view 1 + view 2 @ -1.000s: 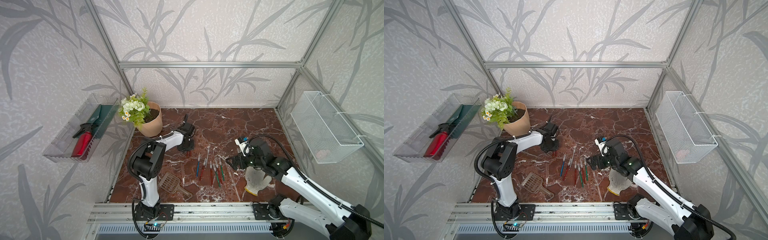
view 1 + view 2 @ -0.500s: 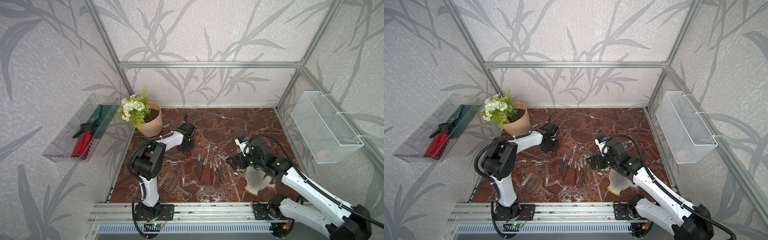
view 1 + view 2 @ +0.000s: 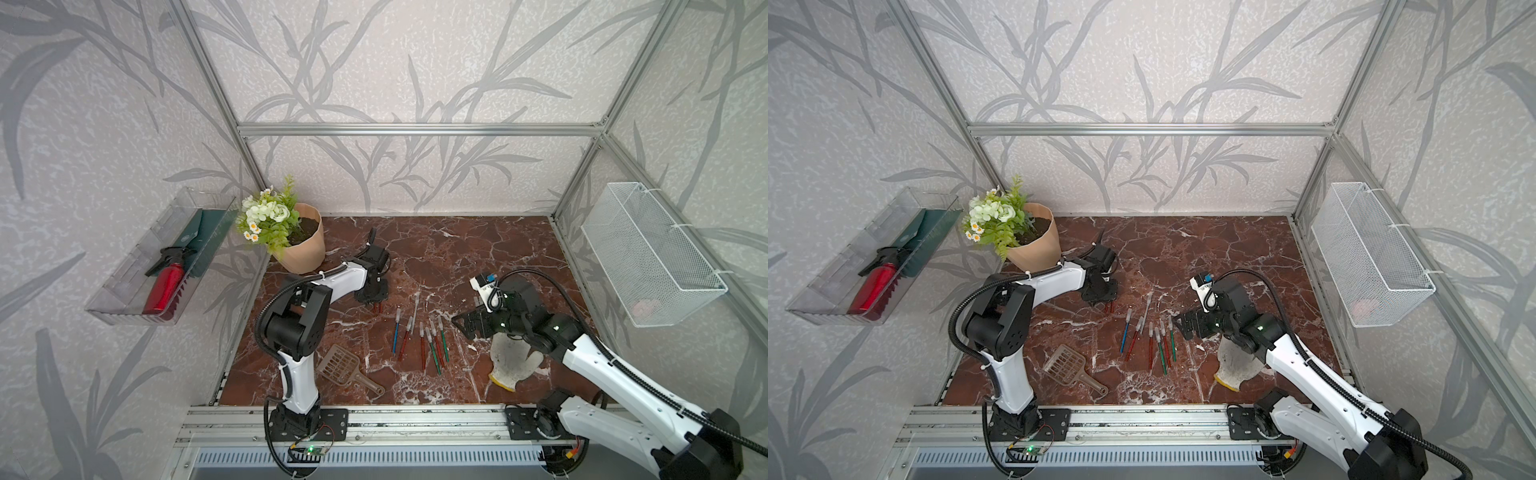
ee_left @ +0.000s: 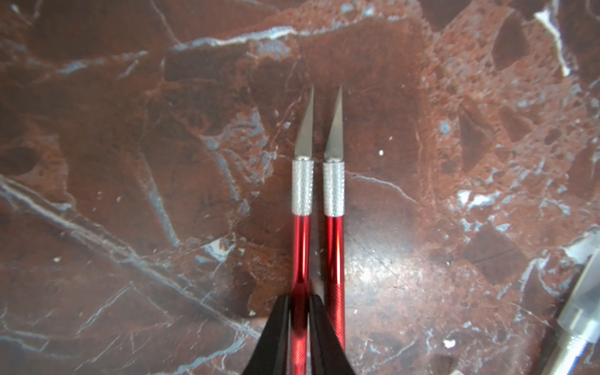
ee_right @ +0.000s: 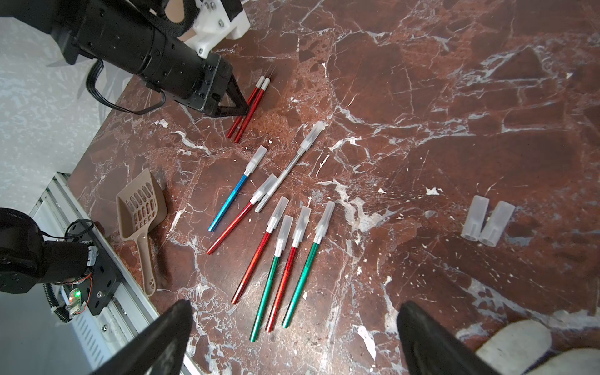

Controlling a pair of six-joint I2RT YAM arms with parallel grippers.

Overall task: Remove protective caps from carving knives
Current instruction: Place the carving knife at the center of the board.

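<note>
Two red carving knives lie side by side with bare blades. My left gripper (image 4: 300,300) is shut on the handle of one red knife (image 4: 300,253), and the other red knife (image 4: 334,253) touches a finger's outer side. In both top views the left gripper (image 3: 372,300) (image 3: 1100,300) is low over the floor. Several carving knives (image 5: 279,227) (image 3: 422,336) with red, green, blue and silver handles lie in a loose row, each wearing a protective cap. Two loose protective caps (image 5: 475,219) lie apart from them. My right gripper (image 5: 295,305) (image 3: 467,326) hovers open and empty beside the row.
A brown slotted scoop (image 3: 345,368) lies near the front rail. A white glove (image 3: 513,361) lies under the right arm. A flower pot (image 3: 303,245) stands at the back left. A wire basket (image 3: 648,253) and a clear tray (image 3: 124,291) hang on the side walls.
</note>
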